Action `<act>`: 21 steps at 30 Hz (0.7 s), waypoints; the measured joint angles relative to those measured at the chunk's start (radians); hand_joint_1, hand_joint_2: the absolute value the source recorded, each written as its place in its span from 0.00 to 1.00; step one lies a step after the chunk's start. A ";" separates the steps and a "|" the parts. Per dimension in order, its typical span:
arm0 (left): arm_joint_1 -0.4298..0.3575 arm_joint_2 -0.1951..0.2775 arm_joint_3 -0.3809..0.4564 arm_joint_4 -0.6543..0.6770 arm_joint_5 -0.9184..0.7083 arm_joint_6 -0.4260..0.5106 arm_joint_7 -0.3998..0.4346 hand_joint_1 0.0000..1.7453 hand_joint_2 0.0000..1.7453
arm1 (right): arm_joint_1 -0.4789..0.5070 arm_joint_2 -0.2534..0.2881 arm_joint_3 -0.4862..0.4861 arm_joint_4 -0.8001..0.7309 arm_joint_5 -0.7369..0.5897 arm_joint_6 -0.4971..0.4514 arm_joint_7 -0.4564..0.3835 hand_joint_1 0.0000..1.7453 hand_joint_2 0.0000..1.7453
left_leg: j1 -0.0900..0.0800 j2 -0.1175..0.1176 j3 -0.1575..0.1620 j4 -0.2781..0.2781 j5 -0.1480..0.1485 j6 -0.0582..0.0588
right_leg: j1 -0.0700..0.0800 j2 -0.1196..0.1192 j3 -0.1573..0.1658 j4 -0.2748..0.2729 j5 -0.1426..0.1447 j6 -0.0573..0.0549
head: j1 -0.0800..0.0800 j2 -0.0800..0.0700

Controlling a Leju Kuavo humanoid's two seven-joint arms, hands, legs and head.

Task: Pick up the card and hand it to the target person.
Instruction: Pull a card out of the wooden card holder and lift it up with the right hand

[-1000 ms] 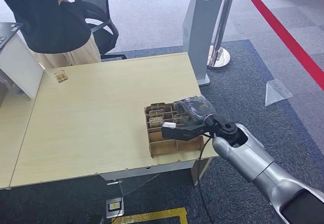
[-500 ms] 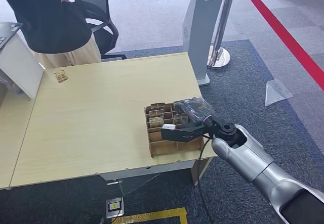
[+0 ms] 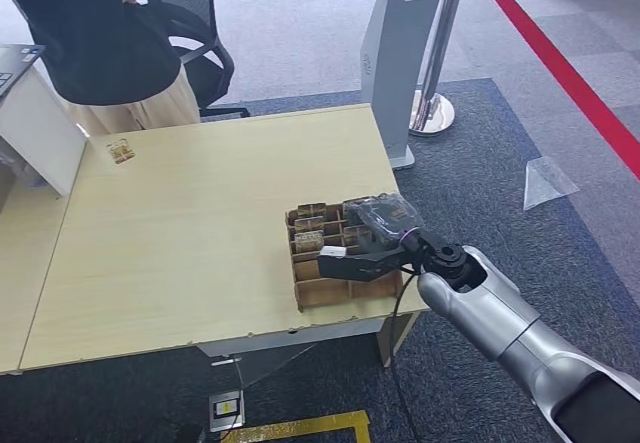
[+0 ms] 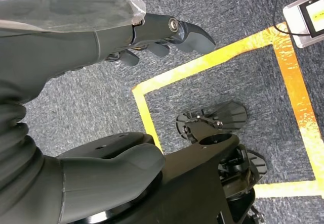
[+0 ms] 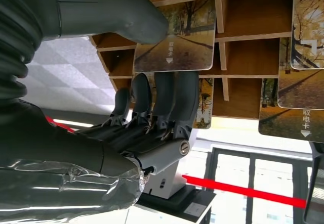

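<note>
A cardboard divider box (image 3: 309, 293) stands at the table's near right corner, with several cards (image 3: 309, 225) upright in its slots. My right hand (image 3: 358, 258) reaches into the box from the right. In the right wrist view, that hand (image 5: 153, 107) has its thumb tip against the corner of one tree-picture card (image 5: 179, 49). Its fingers (image 5: 168, 100) lie in the neighbouring slot, and nothing is gripped. My left hand (image 4: 95, 47) hangs over the floor holding nothing, fingers loosely apart. The person (image 3: 98, 43) stands at the table's far left corner.
A loose card (image 3: 121, 150) lies on the table (image 3: 189, 223) near the person, beside a white box (image 3: 38, 133). An office chair (image 3: 196, 43), a grey kiosk stand (image 3: 396, 53), a stanchion base (image 3: 432, 113) and a red barrier tape (image 3: 558, 63) stand behind the table.
My right hand has sunk slightly deeper into the box. The person and the cards have not moved.
</note>
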 joint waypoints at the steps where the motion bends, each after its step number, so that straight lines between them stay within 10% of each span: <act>1: 0.000 0.000 0.000 0.000 0.000 0.001 0.000 0.00 1.00 | 0.000 0.000 0.000 0.000 0.000 0.000 0.000 0.64 1.00 | 0.000 0.000 0.000 0.000 0.000 0.000 | 0.000 0.000 0.000 0.000 0.000 0.000 | 0.000 0.000; 5: 0.000 0.000 0.000 0.000 0.002 0.001 0.000 0.00 1.00 | -0.004 0.000 0.004 0.000 0.000 0.000 0.000 0.89 1.00 | 0.000 0.000 0.000 0.000 0.000 0.000 | 0.000 0.000 0.000 0.000 0.000 0.000 | 0.000 0.000; 21: 0.000 -0.004 0.000 0.000 0.003 0.001 0.000 0.00 1.00 | -0.019 0.000 0.013 0.001 -0.015 0.001 -0.035 0.96 1.00 | 0.000 0.000 0.000 0.000 0.000 0.000 | 0.000 0.000 0.000 0.000 0.000 0.000 | 0.000 0.000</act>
